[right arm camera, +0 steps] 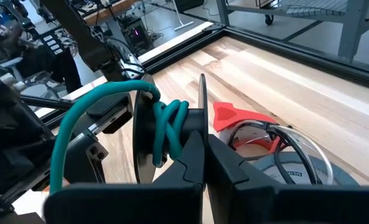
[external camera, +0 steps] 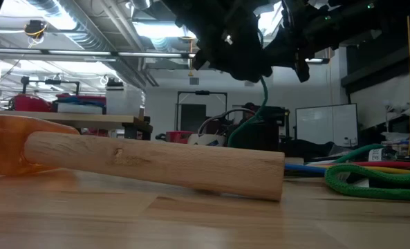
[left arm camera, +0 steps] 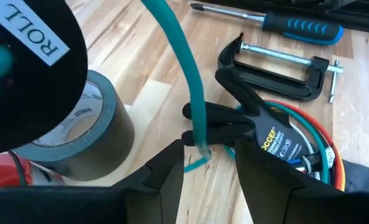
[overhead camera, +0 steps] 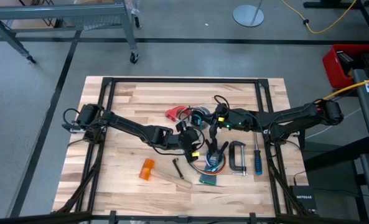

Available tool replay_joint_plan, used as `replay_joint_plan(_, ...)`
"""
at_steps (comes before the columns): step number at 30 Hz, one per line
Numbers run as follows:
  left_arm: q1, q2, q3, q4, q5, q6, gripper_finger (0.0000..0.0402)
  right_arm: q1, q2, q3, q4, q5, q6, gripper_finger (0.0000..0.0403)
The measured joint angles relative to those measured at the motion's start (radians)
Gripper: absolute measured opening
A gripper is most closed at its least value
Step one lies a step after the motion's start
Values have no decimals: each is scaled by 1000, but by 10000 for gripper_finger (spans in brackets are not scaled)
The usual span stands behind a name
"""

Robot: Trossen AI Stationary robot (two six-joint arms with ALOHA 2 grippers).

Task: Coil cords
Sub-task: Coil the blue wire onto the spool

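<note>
Both arms meet over the middle of the bench [overhead camera: 122, 106]. Right gripper [right arm camera: 204, 149] is pinched tight on a thin black spool [right arm camera: 148, 134], held edge-on, w/ a green cord [right arm camera: 97, 109] wound a few turns round its hub. From there the green cord arcs off toward the left arm.

Left gripper [left arm camera: 206, 168] stands part open, fingers either side of the cord's loose end but not squeezing it; the cord hangs down between them, its tip just above the wood. It holds nothing.

Just beside the left gripper sits a grey tape roll [left arm camera: 88, 134]. Near the bench's front edge: a black and grey work glove lies over a bundle of coloured wires [left arm camera: 315, 146], then a black C-clamp [left arm camera: 277, 68], then a blue-handled screwdriver [left arm camera: 302, 26] out toward the right edge.

Red plastic piece [right arm camera: 234, 115] lies flat mid-bench toward the back, w/ thin dark cords [right arm camera: 277, 140] looped next to it, by the tape roll.

Front-left area: an orange block [overhead camera: 147, 169] and a small dark tool [overhead camera: 178, 168], well apart from the grippers.

Low view: a wooden handle [external camera: 156, 162] lies across the foreground.
</note>
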Motion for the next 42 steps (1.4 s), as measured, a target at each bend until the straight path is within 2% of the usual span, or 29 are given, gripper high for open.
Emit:
replay_joint_plan(10, 0, -2, 0, 64, -2, 6, 128, 0, 0, 0, -7, 0, 0, 4)
replay_joint_plan(27, 0, -2, 0, 67, -2, 16, 10, 0, 0, 0, -12, 0, 1, 4)
replay_joint_plan(39, 26, -2, 0, 219, -33, 2, 3, 1, 0, 0, 10, 0, 41, 4)
replay_joint_plan(42, 33, -2, 0, 235, -32, -12, 3, 1, 0, 0, 49, -34, 58, 4)
